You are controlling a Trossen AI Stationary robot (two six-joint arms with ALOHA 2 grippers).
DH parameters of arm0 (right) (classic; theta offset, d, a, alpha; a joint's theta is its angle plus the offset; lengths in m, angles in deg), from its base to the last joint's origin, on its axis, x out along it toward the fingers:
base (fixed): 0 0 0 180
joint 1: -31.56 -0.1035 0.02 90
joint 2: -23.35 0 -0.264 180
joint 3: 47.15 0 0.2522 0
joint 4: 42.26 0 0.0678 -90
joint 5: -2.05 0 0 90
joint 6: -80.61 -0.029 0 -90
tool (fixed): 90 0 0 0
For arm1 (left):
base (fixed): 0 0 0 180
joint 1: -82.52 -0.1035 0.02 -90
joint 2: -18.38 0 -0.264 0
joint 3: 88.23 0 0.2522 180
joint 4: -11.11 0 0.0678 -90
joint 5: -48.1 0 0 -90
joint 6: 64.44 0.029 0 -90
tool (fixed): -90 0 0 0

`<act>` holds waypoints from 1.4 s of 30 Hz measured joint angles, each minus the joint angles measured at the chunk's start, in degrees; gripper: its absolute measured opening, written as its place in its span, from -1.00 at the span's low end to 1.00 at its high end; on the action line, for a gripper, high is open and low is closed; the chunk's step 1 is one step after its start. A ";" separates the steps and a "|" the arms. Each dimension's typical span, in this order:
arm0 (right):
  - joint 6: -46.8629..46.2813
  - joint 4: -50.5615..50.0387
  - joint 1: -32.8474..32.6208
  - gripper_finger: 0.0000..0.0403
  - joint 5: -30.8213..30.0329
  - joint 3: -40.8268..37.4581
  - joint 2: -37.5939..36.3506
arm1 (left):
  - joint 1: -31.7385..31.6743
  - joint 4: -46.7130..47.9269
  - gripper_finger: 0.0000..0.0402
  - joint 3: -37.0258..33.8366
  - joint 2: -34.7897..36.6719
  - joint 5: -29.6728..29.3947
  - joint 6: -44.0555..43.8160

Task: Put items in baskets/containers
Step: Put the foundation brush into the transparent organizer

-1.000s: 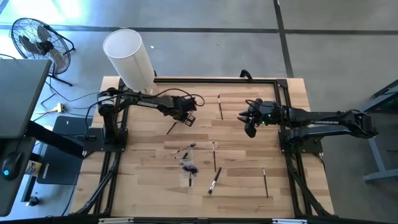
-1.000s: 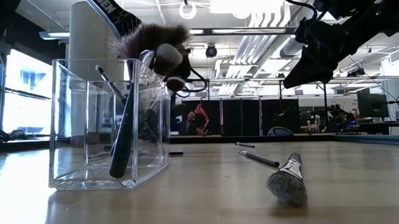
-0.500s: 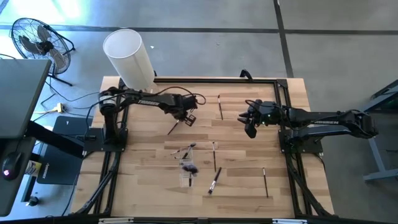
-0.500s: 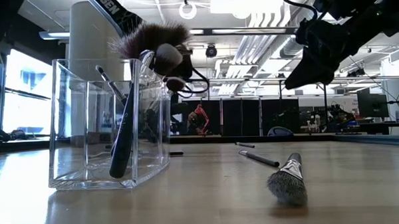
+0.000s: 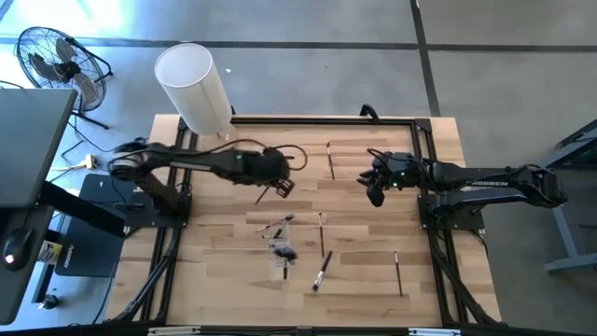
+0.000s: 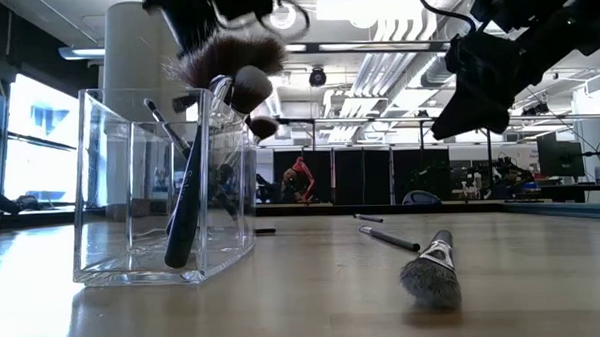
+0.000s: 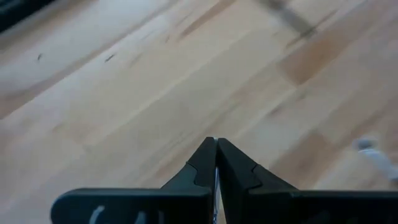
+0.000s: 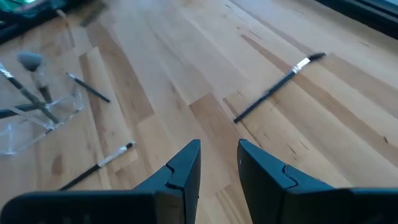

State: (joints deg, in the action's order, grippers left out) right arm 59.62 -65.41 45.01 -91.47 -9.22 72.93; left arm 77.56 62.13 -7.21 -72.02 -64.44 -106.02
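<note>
My left gripper (image 5: pixel 280 185) is shut at the far end of a thin dark brush (image 5: pixel 264 192), left of the table's middle. In the left wrist view its fingertips (image 7: pixel 216 146) meet, well above the wood. My right gripper (image 5: pixel 375 191) hangs open over the table right of the middle, holding nothing (image 8: pixel 219 149). The clear cup (image 5: pixel 280 264) stands near the front on its base. It holds a few brushes, one with a fluffy head (image 6: pixel 226 61). Loose brushes lie flat at the far middle (image 5: pixel 330 161) and near the front (image 5: pixel 320 273). My left gripper pinches the brush at its far end (image 5: pixel 275 186), fingers coming from above. A thin pale sliver (image 7: pixel 216 180) shows between the shut fingers. The brush slants from there toward the near left. I cannot tell whether its lower end is clear of the table.
More loose brushes lie mid-table (image 5: pixel 322 233) and front right (image 5: pixel 397 271); one has a grey head (image 6: pixel 431 274). A tall white cylinder (image 5: pixel 193 89) stands at the far left corner. A black frame rail (image 5: pixel 326 119) runs along the table's far edge. A fan (image 5: pixel 56 61) stands off the table.
My left gripper has shut over the far end of the brush. It has then risen: in the low view it has moved up from beside the cup's top. Its arm's rear joints have swung toward the table's left edge. The brush has come up with the gripper.
</note>
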 joint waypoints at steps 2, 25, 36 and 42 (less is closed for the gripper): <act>-1.71 -0.61 0.00 -0.51 -0.50 0.00 0.04 | 2.65 -2.19 -1.00 -1.71 3.75 -2.29 -1.43; -15.16 0.25 -0.50 -0.51 -0.58 0.00 2.35 | 26.72 -44.19 -1.00 -22.50 14.64 -22.27 -2.14; -16.50 0.17 -0.61 -0.51 -0.14 0.00 2.93 | 26.73 -48.04 -0.94 -25.45 13.72 -19.44 -1.17; -16.28 0.24 -0.61 -0.51 -0.54 0.00 2.93 | 26.71 -46.28 -0.80 -25.43 13.29 -18.63 -1.31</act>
State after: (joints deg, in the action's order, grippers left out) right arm 43.34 -65.17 44.40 -92.01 -9.22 75.86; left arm 104.27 15.86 -32.64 -58.73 -83.08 -107.33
